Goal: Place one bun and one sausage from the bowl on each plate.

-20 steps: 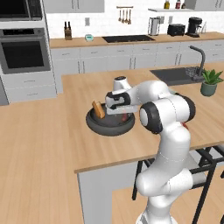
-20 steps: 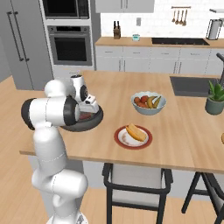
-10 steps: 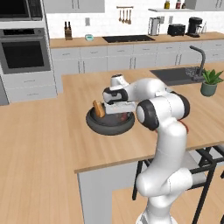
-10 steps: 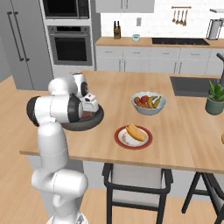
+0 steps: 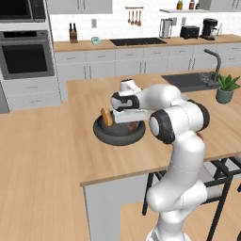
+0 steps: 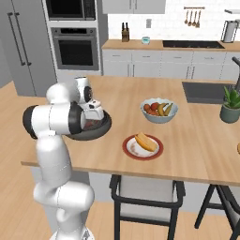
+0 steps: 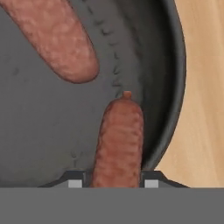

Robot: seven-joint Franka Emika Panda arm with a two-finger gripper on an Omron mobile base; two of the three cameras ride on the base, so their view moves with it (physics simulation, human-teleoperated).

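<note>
Tool [image 7: 113, 183] down in the bowl [image 7: 170, 65], jaws narrowed on a sausage [image 7: 118, 140] that runs up between the fingertips [image 7: 75, 181] — gripped near the bowl's wall. A second sausage [image 7: 57, 37] lies just beyond, apart from the first. From the left base view, a bun [image 5: 107, 117] leans upright at the bowl's left rim. Further along the counter [image 6: 187, 145]: red-rimmed plate [image 6: 129, 151] carrying a bun [image 6: 146, 141]; fruit bowl [image 6: 159, 111] behind it.
</note>
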